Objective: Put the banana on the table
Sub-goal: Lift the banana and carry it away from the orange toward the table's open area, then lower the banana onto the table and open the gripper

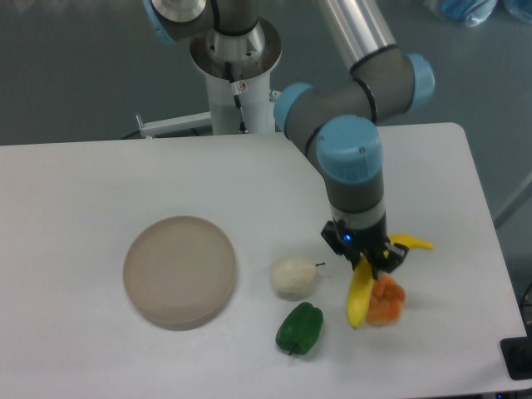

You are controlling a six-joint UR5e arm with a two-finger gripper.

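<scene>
The gripper [371,264] is closed around the banana [360,299] near the table's [100,174] right edge, holding it in the air above the orange fruit [387,302].

Round beige plate [179,271], pale whitish fruit [293,276], green pepper [300,327], lumpy orange fruit [386,302] near the front edge.

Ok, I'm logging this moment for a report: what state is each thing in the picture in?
banana: held in the air by the tool, above the orange fruit
tool: raised above the table, holding the banana
orange fruit: lying below the banana
white fruit: resting free
green pepper: resting free
plate: empty
table: holds everything but the tool and banana
</scene>
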